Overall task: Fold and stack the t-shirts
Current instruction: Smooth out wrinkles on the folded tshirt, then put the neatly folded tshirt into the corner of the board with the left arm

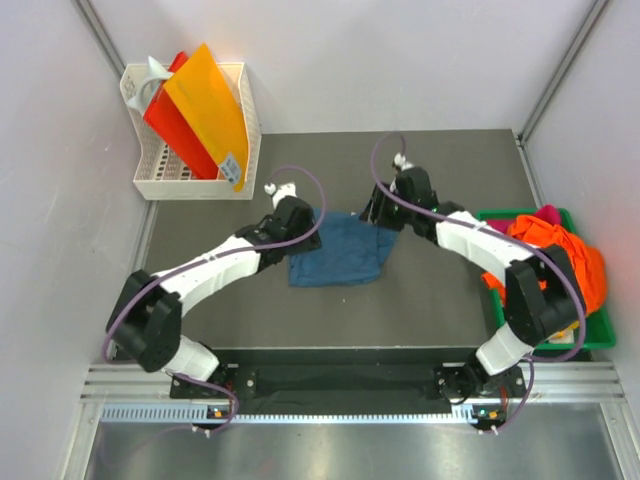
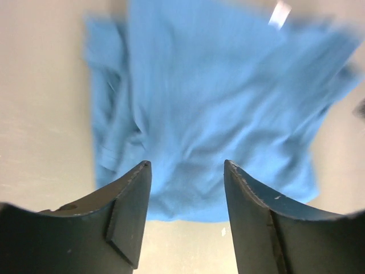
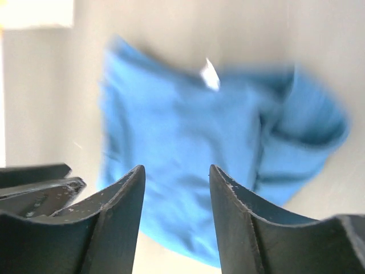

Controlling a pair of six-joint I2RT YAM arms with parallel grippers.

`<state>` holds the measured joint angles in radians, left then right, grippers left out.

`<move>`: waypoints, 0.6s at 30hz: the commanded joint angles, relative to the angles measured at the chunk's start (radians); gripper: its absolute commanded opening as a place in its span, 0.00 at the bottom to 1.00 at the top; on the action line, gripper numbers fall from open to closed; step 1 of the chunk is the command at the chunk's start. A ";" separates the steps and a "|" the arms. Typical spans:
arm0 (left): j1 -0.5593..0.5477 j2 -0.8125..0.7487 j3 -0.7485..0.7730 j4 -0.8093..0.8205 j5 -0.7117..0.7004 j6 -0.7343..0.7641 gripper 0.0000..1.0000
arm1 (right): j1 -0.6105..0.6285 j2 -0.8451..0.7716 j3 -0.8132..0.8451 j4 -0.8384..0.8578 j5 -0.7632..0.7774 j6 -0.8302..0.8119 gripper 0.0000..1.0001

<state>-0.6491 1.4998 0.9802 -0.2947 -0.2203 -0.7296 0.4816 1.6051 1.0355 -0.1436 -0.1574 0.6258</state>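
While both end effectors gape empty, the soft teal t-shirt lies rumpled.

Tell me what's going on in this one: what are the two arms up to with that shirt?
Two robot arms are working on a blue t-shirt that lies rumpled, apparently partly folded, in the middle of the table. The left gripper and right gripper are at its far corners, one on each side. Both are open with nothing between the jaws, so neither holds the cloth. An orange shirt and a magenta shirt lie heaped in the green tray on the right.
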 commanded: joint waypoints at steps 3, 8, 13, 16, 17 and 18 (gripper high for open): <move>0.043 -0.057 0.061 -0.124 -0.229 0.012 0.60 | 0.008 -0.155 0.161 -0.166 0.131 -0.106 0.51; 0.048 0.085 0.144 -0.227 -0.272 0.002 0.61 | 0.031 -0.197 0.094 -0.177 0.153 -0.120 0.51; 0.049 0.122 0.114 -0.158 -0.249 0.019 0.63 | 0.043 -0.235 0.061 -0.194 0.225 -0.129 0.54; 0.049 0.134 0.118 -0.141 -0.249 0.022 0.64 | 0.043 -0.246 0.058 -0.203 0.232 -0.133 0.54; 0.049 0.145 0.121 -0.139 -0.249 0.022 0.65 | 0.045 -0.249 0.058 -0.206 0.233 -0.135 0.54; 0.049 0.151 0.123 -0.139 -0.249 0.021 0.66 | 0.045 -0.249 0.058 -0.205 0.233 -0.136 0.54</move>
<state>-0.5991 1.6447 1.0855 -0.4557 -0.4438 -0.7189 0.5171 1.4139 1.0840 -0.3519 0.0395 0.5148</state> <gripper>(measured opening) 0.646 0.540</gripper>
